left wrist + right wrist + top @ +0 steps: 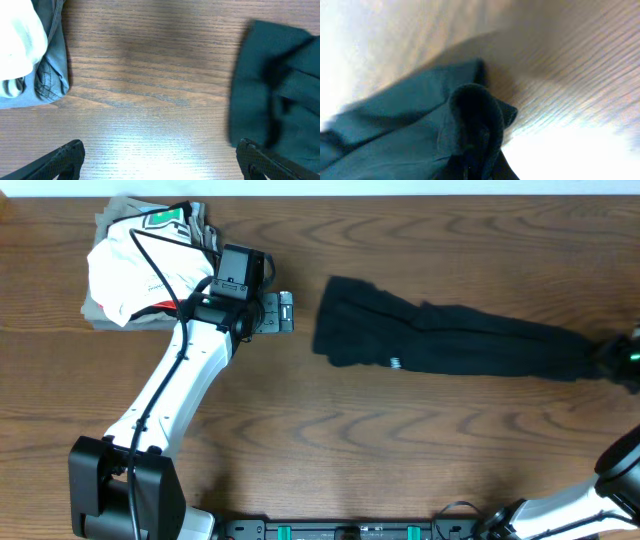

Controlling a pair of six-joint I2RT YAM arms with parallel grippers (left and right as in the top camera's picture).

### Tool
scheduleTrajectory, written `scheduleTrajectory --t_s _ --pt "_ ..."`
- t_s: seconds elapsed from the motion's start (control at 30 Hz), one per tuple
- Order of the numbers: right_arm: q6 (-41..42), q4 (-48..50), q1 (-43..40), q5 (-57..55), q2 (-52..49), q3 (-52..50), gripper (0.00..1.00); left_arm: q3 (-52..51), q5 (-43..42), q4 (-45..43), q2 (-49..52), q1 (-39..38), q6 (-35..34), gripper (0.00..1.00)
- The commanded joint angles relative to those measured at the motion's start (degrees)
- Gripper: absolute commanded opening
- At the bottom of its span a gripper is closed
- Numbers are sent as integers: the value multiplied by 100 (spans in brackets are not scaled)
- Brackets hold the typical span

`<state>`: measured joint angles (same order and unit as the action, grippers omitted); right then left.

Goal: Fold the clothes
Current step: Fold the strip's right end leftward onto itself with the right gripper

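the shirt point(450, 340) lies bunched in a long strip on the table point(400, 460), right side. right gripper point(608, 352) is clenched on its far end; left gripper point(277, 312) hangs released near the other end. better it pinches there, then both spread it flat.

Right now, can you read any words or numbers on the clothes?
No text here can be read.
The white mark on the black shirt: too small to read.
The green and red print on the white garment: too blurred to read.
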<state>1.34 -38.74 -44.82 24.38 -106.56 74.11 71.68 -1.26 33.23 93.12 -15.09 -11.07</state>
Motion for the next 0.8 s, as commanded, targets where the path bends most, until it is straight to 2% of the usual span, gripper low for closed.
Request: scheduleTrajectory --t_s 0.0,0.23,0.57,0.77 --pt "-304 -343 83 614 -26 507 1 55 44 20 48 7 46 98" --pt "-881 -1152 1147 660 -26 1058 1 55 44 22 48 7 46 98" --pt "-647 -1272 3237 -323 -42 1054 1 55 44 20 48 7 48 98" --pt "-345 -1067 4081 -640 -192 1051 2 55 44 20 48 9 48 98"
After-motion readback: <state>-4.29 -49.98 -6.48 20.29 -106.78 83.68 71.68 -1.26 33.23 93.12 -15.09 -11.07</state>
